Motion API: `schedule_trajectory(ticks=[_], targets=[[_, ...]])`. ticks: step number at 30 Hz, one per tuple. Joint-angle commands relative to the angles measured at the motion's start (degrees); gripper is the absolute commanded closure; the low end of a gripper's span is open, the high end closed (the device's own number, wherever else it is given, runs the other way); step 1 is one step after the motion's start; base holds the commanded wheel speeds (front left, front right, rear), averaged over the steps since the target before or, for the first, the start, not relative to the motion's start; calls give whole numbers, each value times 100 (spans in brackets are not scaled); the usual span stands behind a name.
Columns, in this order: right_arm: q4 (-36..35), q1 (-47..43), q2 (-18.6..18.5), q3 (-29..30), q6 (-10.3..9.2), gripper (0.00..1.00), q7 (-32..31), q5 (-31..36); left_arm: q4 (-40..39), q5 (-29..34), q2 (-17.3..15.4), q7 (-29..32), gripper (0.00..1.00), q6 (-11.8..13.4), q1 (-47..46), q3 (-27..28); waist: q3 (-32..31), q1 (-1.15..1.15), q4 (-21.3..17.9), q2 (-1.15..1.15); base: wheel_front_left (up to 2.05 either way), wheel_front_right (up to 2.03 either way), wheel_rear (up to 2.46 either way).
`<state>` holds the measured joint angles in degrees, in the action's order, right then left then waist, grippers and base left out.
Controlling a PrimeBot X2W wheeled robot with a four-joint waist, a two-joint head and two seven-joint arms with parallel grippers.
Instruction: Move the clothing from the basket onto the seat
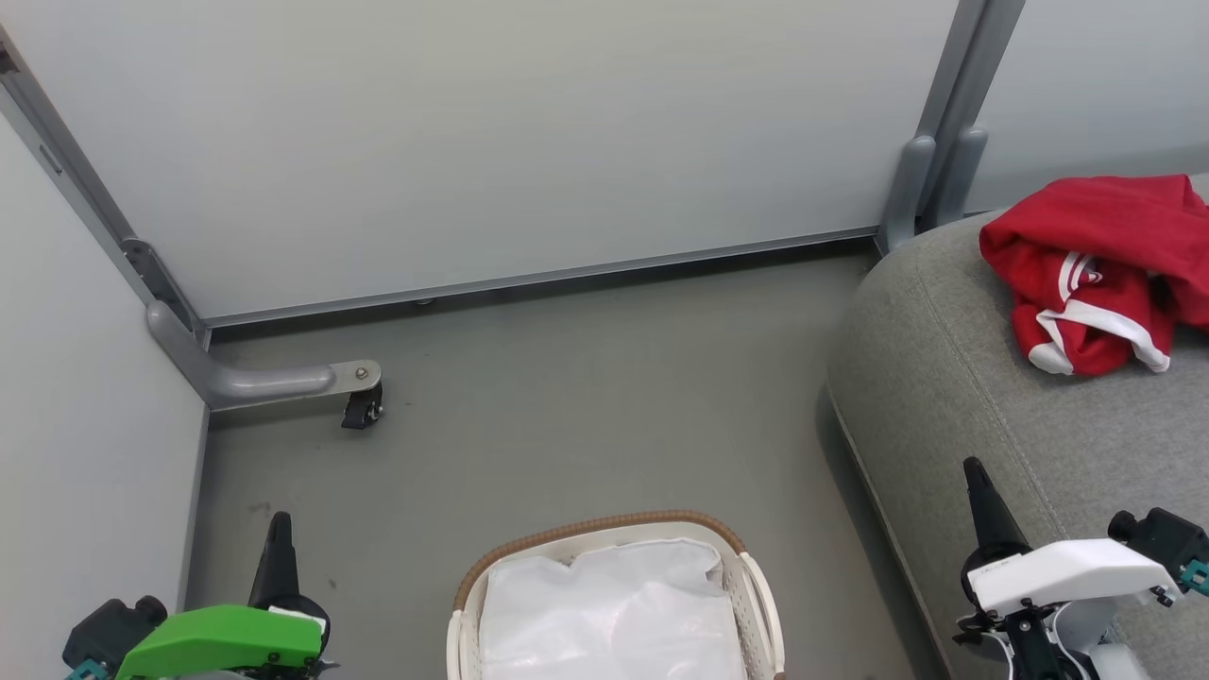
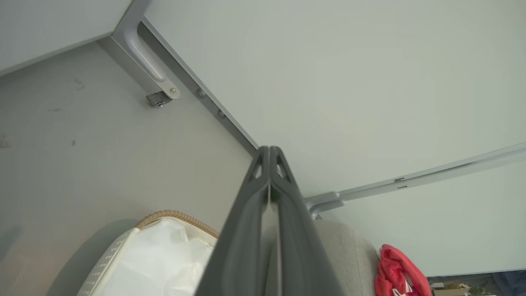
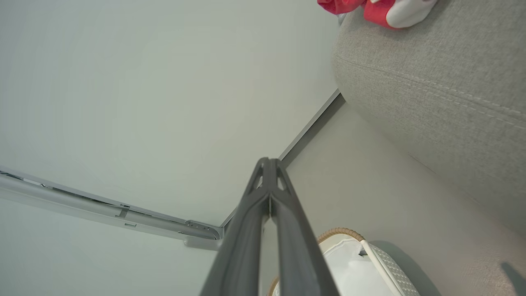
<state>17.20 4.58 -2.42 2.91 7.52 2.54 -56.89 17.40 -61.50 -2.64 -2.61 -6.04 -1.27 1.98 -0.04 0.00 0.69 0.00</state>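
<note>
The red clothing (image 1: 1100, 269) with white stripes lies crumpled on the grey seat (image 1: 954, 397) at the right, also seen as clothing (image 2: 396, 273) and clothing (image 3: 370, 7). The white basket (image 1: 760, 590) with a brown woven rim stands on the floor at bottom centre, with its white liner showing inside. My left gripper (image 1: 280, 524) is shut and empty at the lower left, left of the basket. My right gripper (image 1: 973, 469) is shut and empty above the seat's front edge. Wrist views show the left gripper (image 2: 270, 150) and right gripper (image 3: 269, 161) with fingers pressed together.
Pale partition walls (image 1: 491, 142) close off the back and left. A grey metal foot with a castor (image 1: 364, 406) juts onto the grey floor (image 1: 586, 397) at the left. A grey post (image 1: 935, 161) stands behind the seat.
</note>
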Motion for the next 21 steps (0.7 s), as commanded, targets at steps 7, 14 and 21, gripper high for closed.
schedule_trajectory(ticks=[7,14,21], targets=[[-121,146,-41,72,-2,100,-141,-558,-106,-500,-25,139,100,-47,-209,97,2,0,-7,0,0,0,0],[-150,147,-43,114,-3,100,-248,-963,-142,-849,-27,246,100,-60,-255,144,4,0,-14,0,0,0,0],[-178,151,-46,152,-3,100,-351,-1358,-175,-1190,-28,351,100,-72,-301,195,6,0,-20,0,0,0,0]])
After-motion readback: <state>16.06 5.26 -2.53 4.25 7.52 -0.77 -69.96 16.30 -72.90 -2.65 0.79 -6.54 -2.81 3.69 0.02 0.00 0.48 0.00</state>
